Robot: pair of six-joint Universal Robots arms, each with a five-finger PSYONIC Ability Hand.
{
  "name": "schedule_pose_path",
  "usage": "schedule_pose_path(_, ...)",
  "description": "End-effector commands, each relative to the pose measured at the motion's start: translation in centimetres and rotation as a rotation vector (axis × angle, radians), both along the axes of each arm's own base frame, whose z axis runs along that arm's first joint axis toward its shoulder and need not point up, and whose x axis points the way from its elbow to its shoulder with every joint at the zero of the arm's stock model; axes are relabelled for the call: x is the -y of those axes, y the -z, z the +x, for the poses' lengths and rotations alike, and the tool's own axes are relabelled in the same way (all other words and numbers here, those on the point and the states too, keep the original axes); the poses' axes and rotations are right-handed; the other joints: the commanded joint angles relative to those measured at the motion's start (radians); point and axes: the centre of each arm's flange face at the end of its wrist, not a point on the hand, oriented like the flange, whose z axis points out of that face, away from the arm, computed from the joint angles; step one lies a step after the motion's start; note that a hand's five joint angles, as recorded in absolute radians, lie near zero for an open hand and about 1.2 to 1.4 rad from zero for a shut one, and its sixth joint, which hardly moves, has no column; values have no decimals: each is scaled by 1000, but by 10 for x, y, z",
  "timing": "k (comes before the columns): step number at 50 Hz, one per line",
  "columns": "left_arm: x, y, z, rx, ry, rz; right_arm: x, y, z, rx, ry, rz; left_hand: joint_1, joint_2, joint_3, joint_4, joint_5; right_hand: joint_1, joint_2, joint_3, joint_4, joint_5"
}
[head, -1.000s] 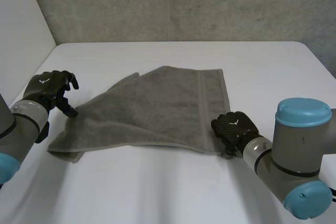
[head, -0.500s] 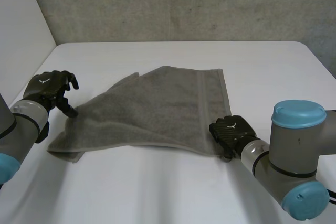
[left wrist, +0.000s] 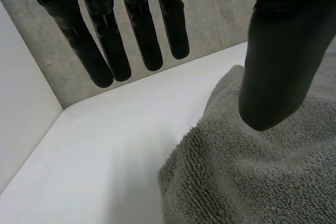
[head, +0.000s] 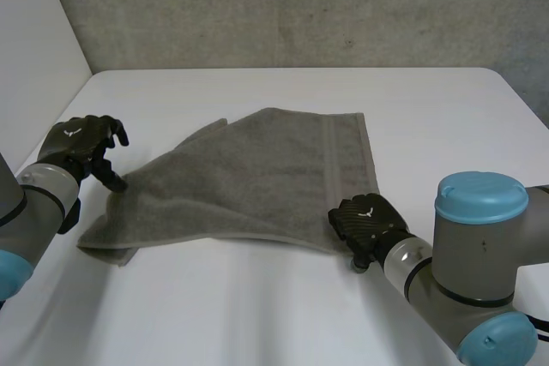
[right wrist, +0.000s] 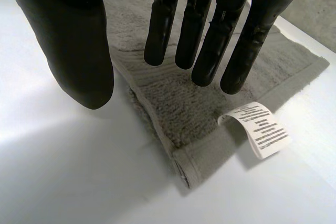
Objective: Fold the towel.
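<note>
A grey towel (head: 257, 173) lies partly folded and rumpled on the white table (head: 429, 109). My left hand (head: 83, 145) is at its left edge; in the left wrist view the left hand (left wrist: 278, 51) is open, thumb over the fluffy towel (left wrist: 252, 177), fingers straight above bare table. My right hand (head: 364, 223) is at the towel's near right corner. In the right wrist view the right hand (right wrist: 199, 19) is open, straight fingers over the hemmed towel corner (right wrist: 202, 158), thumb above the table beside the edge. A white care label (right wrist: 260, 129) curls out of that corner.
A grey concrete wall (head: 300, 6) stands behind the table, and a white panel (head: 34, 57) closes the left side. Bare tabletop runs in front of the towel and to its right.
My right hand has slid left and a little nearer along the towel's near edge, now over the corner. The left hand and the towel have not moved.
</note>
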Motion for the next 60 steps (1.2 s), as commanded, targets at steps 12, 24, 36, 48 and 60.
schedule_pose_path(12,-1,0,0,0,2,1,11,1,3,5,8,-22,-102,-101,-96,-111,-259,12,16,9,12,11)
schedule_pose_path(24,0,1,0,-1,1,3,17,9,5,0,12,-11,-102,-101,-96,-111,-259,18,22,15,18,17)
schedule_pose_path(36,-1,1,-1,1,3,3,22,6,6,4,20,-33,-102,-101,-96,-111,-259,83,86,79,82,82)
schedule_pose_path(48,0,0,-1,-1,3,2,27,6,8,8,26,-45,-102,-101,-96,-111,-259,165,169,161,164,164)
schedule_pose_path(60,0,0,-1,0,3,1,26,8,9,15,16,-30,-102,-101,-96,-111,-259,639,643,636,639,639)
